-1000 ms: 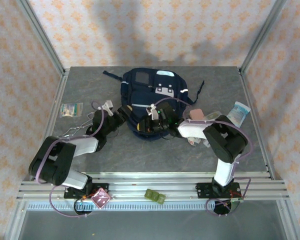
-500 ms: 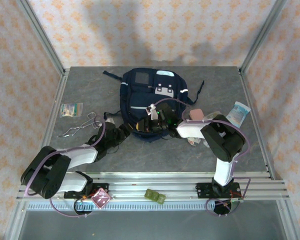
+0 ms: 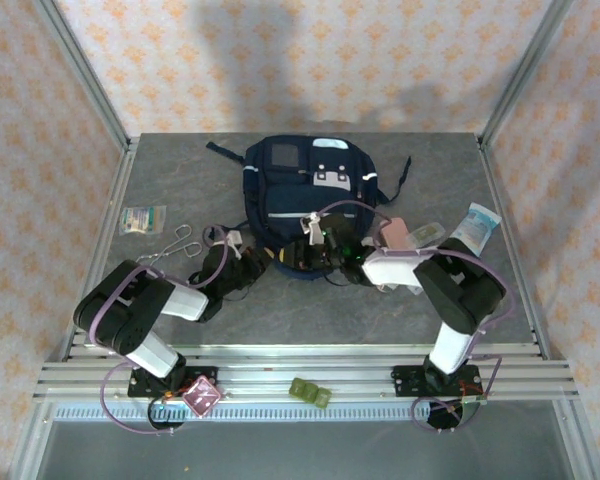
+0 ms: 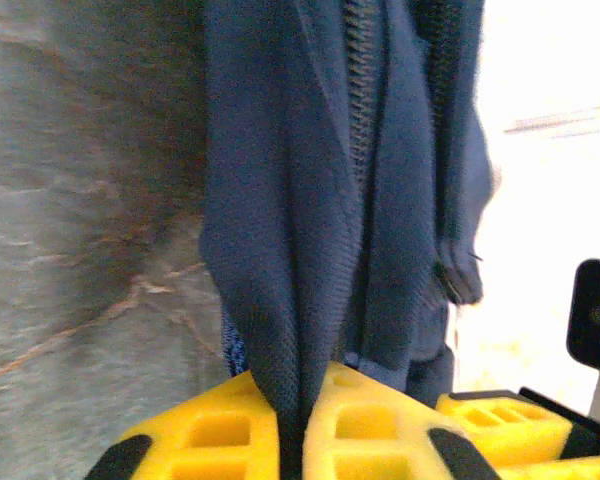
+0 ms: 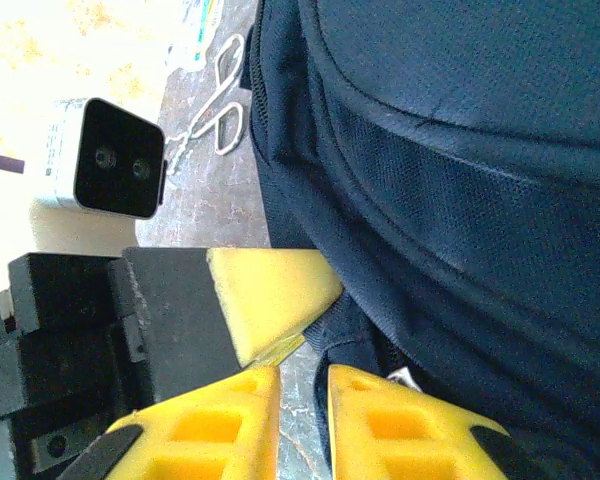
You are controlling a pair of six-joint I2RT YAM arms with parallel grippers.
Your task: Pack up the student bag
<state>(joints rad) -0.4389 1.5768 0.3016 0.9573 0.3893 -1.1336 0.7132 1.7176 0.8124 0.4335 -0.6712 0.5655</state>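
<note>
Far left of the table (image 3: pixel 180 175), a grey stone-patterned surface: a small green-and-white packet (image 3: pixel 142 220) lies flat, and a pair of metal scissor-handled forceps (image 3: pixel 168 248) lies just beside it on the near side.

The left gripper (image 3: pixel 260 263) is low on the table at the near left corner of the student bag (image 3: pixel 300 185). The left wrist view shows its yellow jaws pressed together on a fold of the bag's navy fabric (image 4: pixel 280 250), with the fold and a zip line running up from between the fingers (image 4: pixel 375 420).

Student bag: a large navy-blue fabric backpack with a grey square patch and white-grey patches. It lies flat at the table's centre, toward the far edge, with its dark straps trailing out at both far corners.

The right gripper (image 3: pixel 316 254) is at the bag's near edge, just right of the left gripper. In the right wrist view its yellow jaws stand close, with a narrow gap between them, right against the lower seam of the bag (image 5: pixel 460 180). I cannot tell whether they pinch any fabric. A yellow finger of the left gripper (image 5: pixel 270 285) sits just above them.

Right of the bag, near the right arm: a pink oblong item (image 3: pixel 392 231), a pale translucent item (image 3: pixel 426 234) and, furthest right, a white tube with blue print (image 3: pixel 477 225).
</note>
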